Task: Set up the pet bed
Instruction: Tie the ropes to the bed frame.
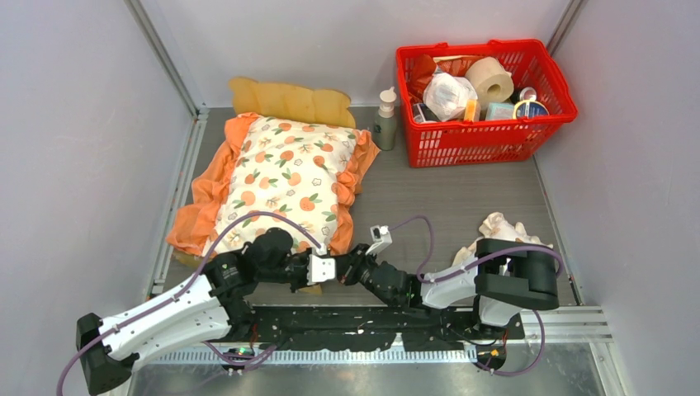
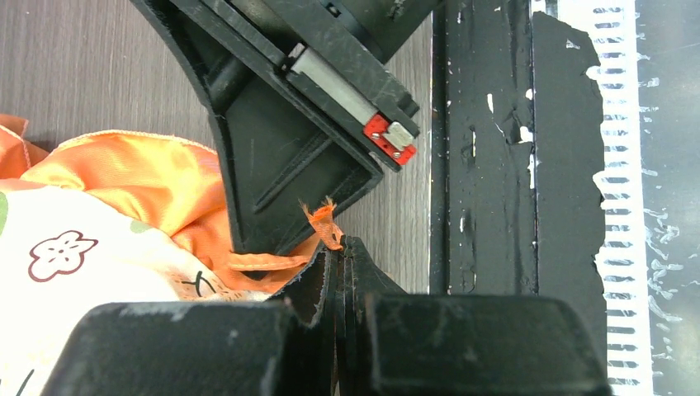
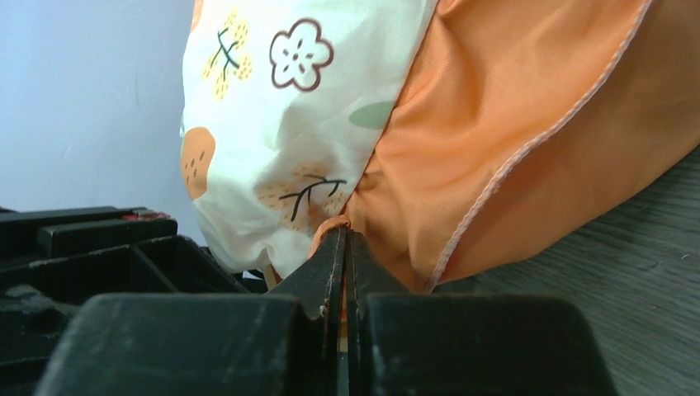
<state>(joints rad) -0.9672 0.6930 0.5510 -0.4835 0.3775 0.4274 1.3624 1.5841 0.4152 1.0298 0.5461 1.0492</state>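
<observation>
The pet bed shows only its wavy yellow padded headboard at the back left; a cream orange-print cushion with orange ruffles lies over the remainder of the frame. Both grippers meet at the cushion's near right corner. My left gripper is shut on a scrap of the orange ruffle. My right gripper is shut on the ruffle where it joins the printed cushion. In the left wrist view the right gripper's black body hangs just beyond my fingertips.
A red basket full of items stands at the back right, a grey-green pump bottle beside it. A small cream frilled pillow lies behind the right arm. The black mounting rail runs along the near edge. Walls close in on both sides.
</observation>
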